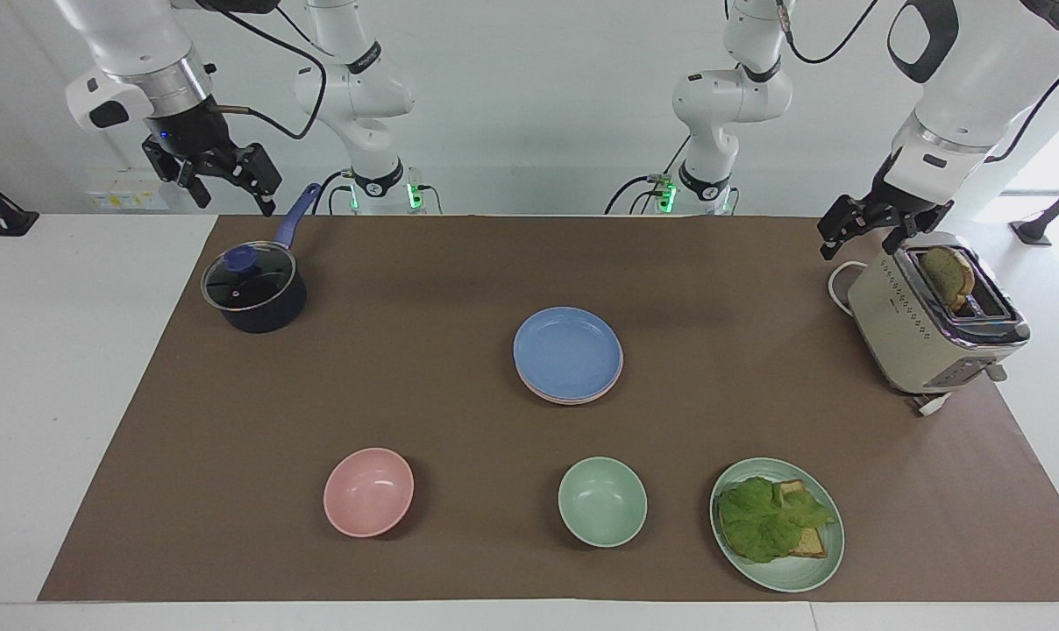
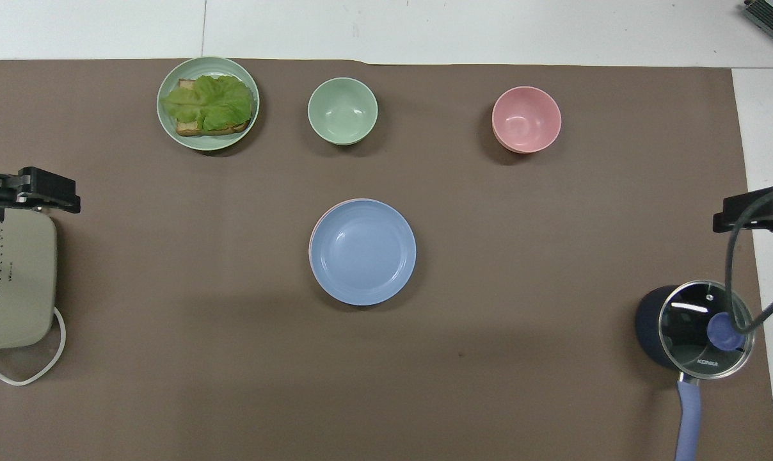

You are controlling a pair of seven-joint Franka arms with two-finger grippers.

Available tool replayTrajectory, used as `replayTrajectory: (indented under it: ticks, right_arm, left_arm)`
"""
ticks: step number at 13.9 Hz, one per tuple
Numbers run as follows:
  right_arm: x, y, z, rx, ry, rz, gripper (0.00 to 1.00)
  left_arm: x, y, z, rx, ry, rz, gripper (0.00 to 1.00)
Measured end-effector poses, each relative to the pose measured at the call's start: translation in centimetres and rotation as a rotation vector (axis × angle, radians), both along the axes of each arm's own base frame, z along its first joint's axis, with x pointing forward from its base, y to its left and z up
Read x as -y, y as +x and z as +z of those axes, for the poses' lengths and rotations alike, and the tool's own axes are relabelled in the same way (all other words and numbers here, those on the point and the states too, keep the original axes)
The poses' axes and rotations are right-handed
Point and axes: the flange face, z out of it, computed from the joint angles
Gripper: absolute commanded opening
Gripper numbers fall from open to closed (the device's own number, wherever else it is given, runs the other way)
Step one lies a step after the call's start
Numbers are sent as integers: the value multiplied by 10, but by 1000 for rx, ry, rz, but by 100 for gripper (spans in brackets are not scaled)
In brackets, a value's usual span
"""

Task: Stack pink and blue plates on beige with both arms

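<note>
In the middle of the brown mat a blue plate [image 1: 568, 350] [image 2: 363, 251] lies on top of a stack. The rim of a pink plate [image 1: 572, 400] shows just under it. The beige plate is hidden. My right gripper [image 1: 231, 194] [image 2: 757, 214] hangs open and empty, high over the table's edge at the right arm's end, by the saucepan. Over the toaster's end my left gripper [image 1: 856, 247] [image 2: 28, 192] is also open, with nothing in it. Neither gripper is near the stack.
A dark saucepan [image 1: 253, 294] with a glass lid stands at the right arm's end, and a toaster [image 1: 933, 324] holding bread at the left arm's end. Farther from the robots are a pink bowl [image 1: 368, 491], a green bowl [image 1: 602, 501] and a green plate [image 1: 792, 578] with a lettuce sandwich.
</note>
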Motion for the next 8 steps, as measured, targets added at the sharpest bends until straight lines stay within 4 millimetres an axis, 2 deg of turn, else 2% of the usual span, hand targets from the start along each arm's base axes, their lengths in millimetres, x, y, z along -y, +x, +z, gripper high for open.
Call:
replayTrajectory:
  ticks: [4, 8]
  right_arm:
    - [-1, 1, -4, -3, 1, 69, 100]
    - [0, -7, -12, -21, 2, 115, 100]
  left_arm:
    - [0, 0, 0, 0, 0, 0, 100]
    - [0, 0, 0, 0, 0, 0, 100]
